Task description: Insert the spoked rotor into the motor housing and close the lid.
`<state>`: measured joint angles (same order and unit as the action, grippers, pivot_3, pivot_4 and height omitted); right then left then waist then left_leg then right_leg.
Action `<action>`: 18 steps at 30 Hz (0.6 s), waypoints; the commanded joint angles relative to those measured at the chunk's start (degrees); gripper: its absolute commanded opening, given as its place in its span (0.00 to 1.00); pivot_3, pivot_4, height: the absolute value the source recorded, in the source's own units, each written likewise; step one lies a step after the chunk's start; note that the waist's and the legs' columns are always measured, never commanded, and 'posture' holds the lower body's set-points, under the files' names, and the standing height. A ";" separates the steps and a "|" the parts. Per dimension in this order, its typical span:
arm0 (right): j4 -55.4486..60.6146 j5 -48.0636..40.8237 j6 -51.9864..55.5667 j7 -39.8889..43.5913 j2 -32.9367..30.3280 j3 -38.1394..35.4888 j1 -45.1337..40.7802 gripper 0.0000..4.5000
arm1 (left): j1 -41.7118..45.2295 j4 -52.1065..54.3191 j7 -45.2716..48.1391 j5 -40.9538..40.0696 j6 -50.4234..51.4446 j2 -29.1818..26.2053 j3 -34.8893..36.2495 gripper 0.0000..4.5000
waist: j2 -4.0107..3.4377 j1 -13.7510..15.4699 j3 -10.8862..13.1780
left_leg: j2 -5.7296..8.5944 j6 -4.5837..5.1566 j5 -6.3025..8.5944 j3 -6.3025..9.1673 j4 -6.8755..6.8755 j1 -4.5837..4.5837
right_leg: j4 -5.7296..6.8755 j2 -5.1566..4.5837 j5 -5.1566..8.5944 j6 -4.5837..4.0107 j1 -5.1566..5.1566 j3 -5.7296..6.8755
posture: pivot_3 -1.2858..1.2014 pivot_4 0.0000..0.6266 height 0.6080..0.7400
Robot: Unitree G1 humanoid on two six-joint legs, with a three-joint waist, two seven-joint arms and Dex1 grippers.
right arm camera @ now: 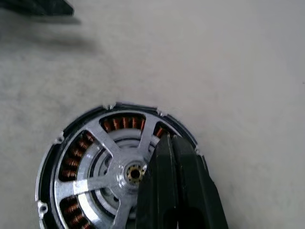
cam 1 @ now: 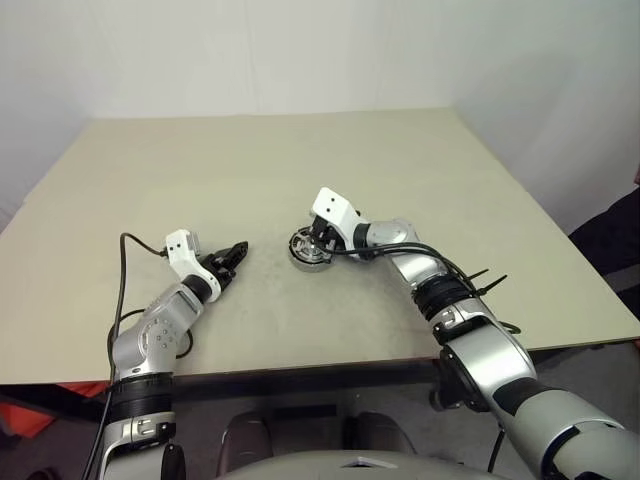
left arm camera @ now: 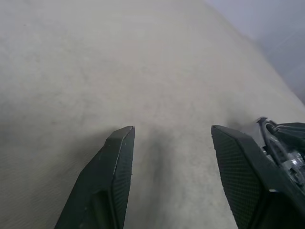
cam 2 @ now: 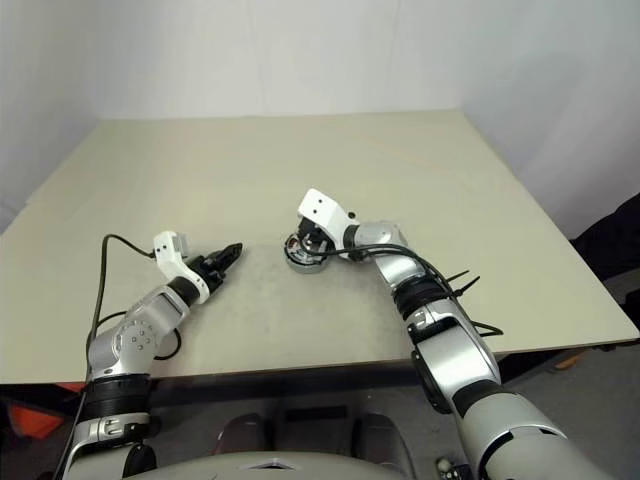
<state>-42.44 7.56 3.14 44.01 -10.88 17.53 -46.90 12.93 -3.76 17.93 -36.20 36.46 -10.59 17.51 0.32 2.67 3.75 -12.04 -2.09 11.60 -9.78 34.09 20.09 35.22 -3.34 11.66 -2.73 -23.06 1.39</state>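
Observation:
The motor housing (right arm camera: 47,157), a round grey cup with copper windings, lies at the middle of the table (cam 1: 420,170). The shiny spoked rotor (right arm camera: 107,143) sits inside it, spokes and hub showing. My right gripper (right arm camera: 169,138) is shut, its fingertips pressed together over the rotor beside its hub; whether they touch it I cannot tell. In the eye views this gripper (cam 1: 318,240) covers part of the housing (cam 1: 303,255). My left gripper (cam 1: 237,250) stands open a short way left of the housing, low over the table, with nothing between its fingers (left arm camera: 119,152). The lid is out of view.
The table's front edge (cam 1: 300,365) runs close below both arms. A black cable (cam 1: 122,290) loops off the left arm, and cable ties stick out of the right forearm (cam 1: 480,280). A dark shape (cam 1: 615,240) stands beyond the table's right edge.

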 commanded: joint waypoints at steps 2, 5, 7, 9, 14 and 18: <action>2.52 -2.32 1.35 0.74 0.07 -2.78 -3.40 0.01 | 0.83 1.33 0.12 -0.27 -0.68 -0.48 0.50 0.60 | 0.00 -0.02 0.04 | 0.00 -0.02 -0.02 0.00 0.00 0.02 | 0.01 0.00 0.00 0.00 -0.03 0.00 | 0.52 0.00 1.00; 6.67 -3.53 1.85 1.72 -0.60 -3.90 -3.98 0.01 | 1.15 1.12 0.03 -0.09 -0.73 -0.28 0.27 0.60 | 0.01 0.01 0.05 | 0.01 -0.02 -0.02 0.01 0.00 0.06 | 0.02 0.00 0.00 0.00 -0.06 0.00 | 0.52 0.00 1.00; 10.52 -4.34 3.07 2.87 -1.14 -4.15 -3.38 0.01 | 1.19 1.06 0.02 -0.04 -0.75 -0.17 0.19 0.60 | 0.01 0.05 0.05 | 0.00 -0.01 -0.01 0.01 -0.01 0.12 | 0.00 0.00 0.00 0.00 -0.10 0.00 | 0.52 0.00 1.00; 14.97 -4.75 4.59 4.26 -1.83 -3.69 -1.97 0.01 | 1.04 0.94 0.11 0.03 -0.85 -0.06 0.11 0.60 | 0.01 0.08 0.06 | 0.00 0.01 0.00 0.01 -0.05 0.15 | -0.04 0.00 0.00 0.00 -0.12 0.01 | 0.52 0.00 1.00; 20.10 -4.04 8.21 6.08 -2.62 -1.26 3.27 0.01 | 0.98 0.91 0.11 0.10 -0.84 0.08 0.11 0.60 | 0.04 0.16 0.05 | 0.01 0.01 0.01 0.00 -0.09 0.16 | -0.13 0.00 0.00 0.00 -0.10 0.02 | 0.52 0.00 1.00; 8.45 0.76 7.32 1.53 -1.27 2.57 6.66 0.01 | 1.09 0.92 -0.03 0.10 -0.89 0.36 0.05 0.60 | 0.02 0.12 0.05 | 0.01 0.00 0.00 0.00 -0.07 0.12 | -0.12 0.00 0.00 0.00 -0.06 0.02 | 0.52 0.00 1.00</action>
<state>-29.50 5.09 10.43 47.88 -12.01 18.15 -40.34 13.07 -3.98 17.90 -35.91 36.38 -10.35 17.62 0.34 2.80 3.80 -12.02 -2.10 11.59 -9.77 34.01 20.19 35.11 -3.35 11.66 -2.73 -23.11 1.41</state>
